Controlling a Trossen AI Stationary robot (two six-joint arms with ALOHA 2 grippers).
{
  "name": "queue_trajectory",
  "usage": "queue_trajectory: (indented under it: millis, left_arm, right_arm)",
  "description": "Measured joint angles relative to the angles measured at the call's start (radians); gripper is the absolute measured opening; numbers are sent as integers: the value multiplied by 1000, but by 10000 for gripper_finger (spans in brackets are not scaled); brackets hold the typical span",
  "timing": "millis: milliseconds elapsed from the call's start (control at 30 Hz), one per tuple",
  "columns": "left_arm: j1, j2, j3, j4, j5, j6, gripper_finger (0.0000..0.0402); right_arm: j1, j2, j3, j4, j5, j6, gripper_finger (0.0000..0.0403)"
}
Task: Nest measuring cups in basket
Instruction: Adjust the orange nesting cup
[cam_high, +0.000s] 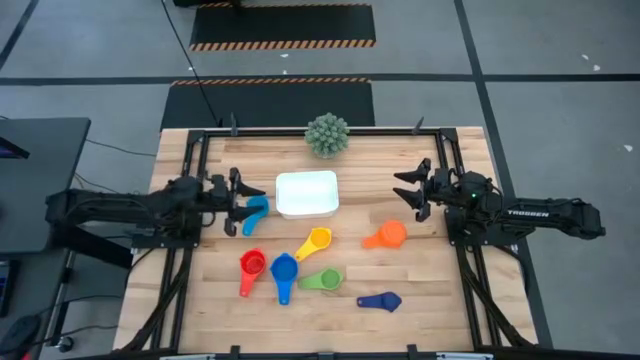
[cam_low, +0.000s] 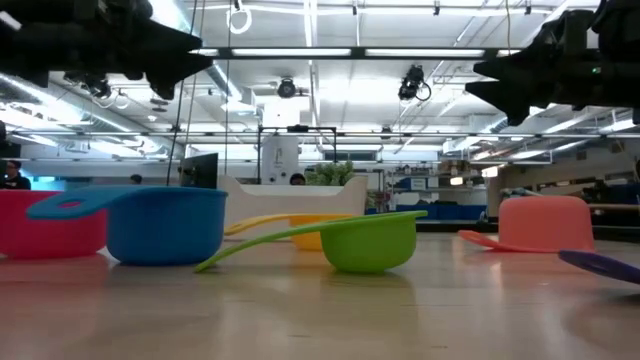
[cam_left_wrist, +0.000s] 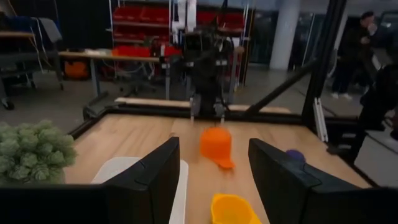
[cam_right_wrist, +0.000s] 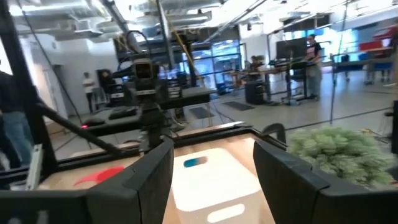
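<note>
The white basket (cam_high: 307, 194) stands upright at the table's middle, far half. Measuring cups lie loose on the wood: light blue (cam_high: 255, 213) beside the basket's left wall, red (cam_high: 251, 268), blue (cam_high: 284, 272), yellow (cam_high: 315, 242), green (cam_high: 323, 279), orange (cam_high: 386, 236), which is mouth down, and dark blue (cam_high: 380, 301). My left gripper (cam_high: 243, 200) hovers open above the light blue cup, pointing level toward the basket. My right gripper (cam_high: 408, 190) hovers open right of the basket, also pointing at it. Neither has anything between its fingers (cam_left_wrist: 152, 180) (cam_right_wrist: 292, 180).
A spiky green ball plant (cam_high: 327, 135) stands at the far edge behind the basket. A black frame rail (cam_high: 190, 190) runs along the table's left, right and far sides. Bare wood lies between the basket and my right gripper.
</note>
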Motion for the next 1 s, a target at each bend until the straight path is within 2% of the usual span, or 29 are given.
queue_trajectory:
  millis: [333, 767, 1000]
  left_arm:
    - [0, 275, 154, 3, 1, 43, 197]
    - [-70, 594, 375, 1, -2, 97, 197]
    - [-91, 773, 480, -4, -53, 143, 197]
  right_arm:
    - [6, 13, 0, -17, 5, -4, 229]
    - [6, 16, 17, -64, 5, -19, 229]
    - [20, 24, 58, -122, 17, -33, 229]
